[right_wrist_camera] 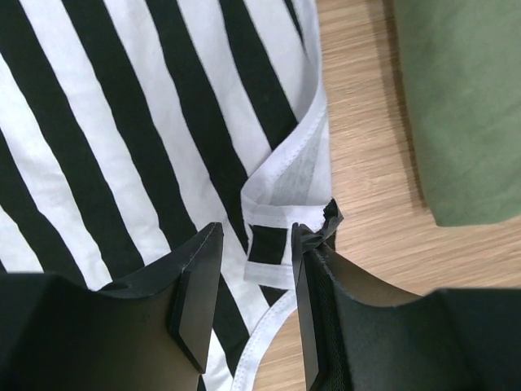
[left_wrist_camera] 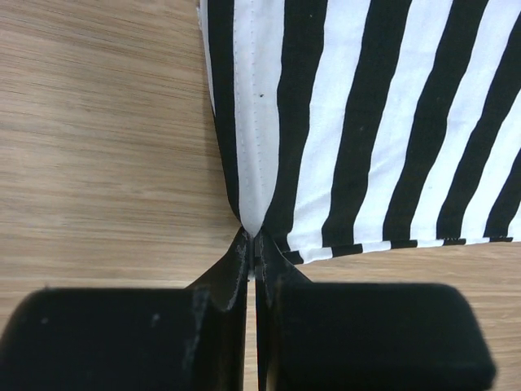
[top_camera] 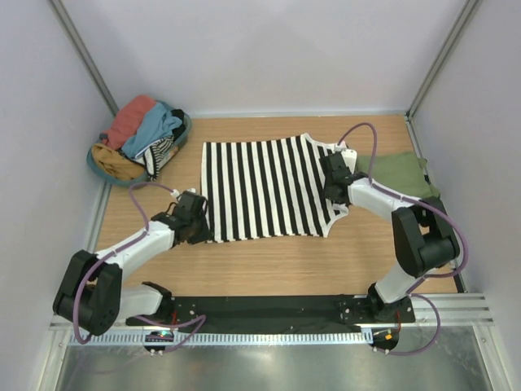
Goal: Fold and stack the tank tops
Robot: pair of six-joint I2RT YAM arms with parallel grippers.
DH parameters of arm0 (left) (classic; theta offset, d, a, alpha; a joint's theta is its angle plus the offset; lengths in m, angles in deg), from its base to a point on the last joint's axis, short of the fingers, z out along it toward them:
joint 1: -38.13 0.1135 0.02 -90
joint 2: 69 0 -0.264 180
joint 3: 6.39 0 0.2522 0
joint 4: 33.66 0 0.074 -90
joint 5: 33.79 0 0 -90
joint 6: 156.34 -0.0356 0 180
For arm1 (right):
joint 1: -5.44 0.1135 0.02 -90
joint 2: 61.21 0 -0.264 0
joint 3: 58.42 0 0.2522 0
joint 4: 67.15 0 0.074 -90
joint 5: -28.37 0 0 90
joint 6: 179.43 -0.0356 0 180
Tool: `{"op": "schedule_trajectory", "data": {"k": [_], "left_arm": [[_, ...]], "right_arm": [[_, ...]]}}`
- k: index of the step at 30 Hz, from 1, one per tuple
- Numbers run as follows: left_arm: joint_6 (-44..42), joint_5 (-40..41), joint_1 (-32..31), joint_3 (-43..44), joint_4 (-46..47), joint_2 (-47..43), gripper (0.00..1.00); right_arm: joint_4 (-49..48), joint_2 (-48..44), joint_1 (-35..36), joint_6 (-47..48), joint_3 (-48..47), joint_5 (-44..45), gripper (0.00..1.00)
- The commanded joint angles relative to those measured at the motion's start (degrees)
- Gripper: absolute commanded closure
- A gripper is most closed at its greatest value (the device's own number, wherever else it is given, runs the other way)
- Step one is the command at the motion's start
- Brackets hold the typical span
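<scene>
Pinching, with left gripper pressed together, a hem corner of the black-and-white striped cloth tank top lying flat on the light wood-grain tabletop between pale walls, and straddling its strap with right gripper spread.

I find the left arm and right arm built of white links with bulky black joints. A purple cable loops along each. The left gripper and right gripper are matte black and blocky. The base plate is black.
</scene>
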Motion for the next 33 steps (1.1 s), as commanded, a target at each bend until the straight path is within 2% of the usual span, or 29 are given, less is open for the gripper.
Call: {"op": "schedule_trajectory", "data": {"k": [1,5,11,18,19,24,25,28,29,31,33], "left_arm": [[-1.1,1.7,-0.1,2.5,-1.2,-0.2,1.0],[-1.7,0.3,-0.1,2.9,0.1,2.1,1.0],[-3.0,0.8,-0.2,4.0,-1.1,2.0,1.0],[-2.3,2.3,0.7,3.9,-1.6,0.3,1.0],[-2.2,2.2,1.0,3.6,-1.3,-0.3,1.0],[-2.1,1.8,1.1,3.2,-0.5,-0.6,1.0],[-1.8,1.2,1.1,2.8,0.0,0.0,1.0],[-1.7,0.9,1.2,2.5,0.3,0.4,1.0],[-1.7,0.9,1.1,2.2,0.5,0.4,1.0],[-1.5,0.7,1.1,1.9,0.8,0.5,1.0],[-1.4,0.3,1.2,1.6,1.1,0.5,1.0]], "right_arm": [[0.5,2.1,1.5,1.0,-2.9,2.5,0.53],[0.9,4.2,2.5,1.3,-3.4,2.5,0.54],[4.0,6.6,3.4,1.2,-4.6,7.5,0.65],[5.6,6.8,3.5,0.2,-4.7,11.3,0.91],[5.9,6.5,3.5,-1.0,-4.7,12.4,0.99],[6.2,2.4,2.2,-4.1,-2.8,18.1,0.99],[5.6,-1.4,-0.7,-6.8,-0.1,19.2,0.99],[5.2,-4.2,-3.3,-8.2,2.0,18.8,0.98],[5.3,-5.1,-4.2,-10.3,3.1,18.7,0.92],[4.8,-6.6,-6.2,-11.8,4.4,17.2,0.87],[4.1,-7.2,-8.8,-13.0,5.7,15.3,0.58]]}}
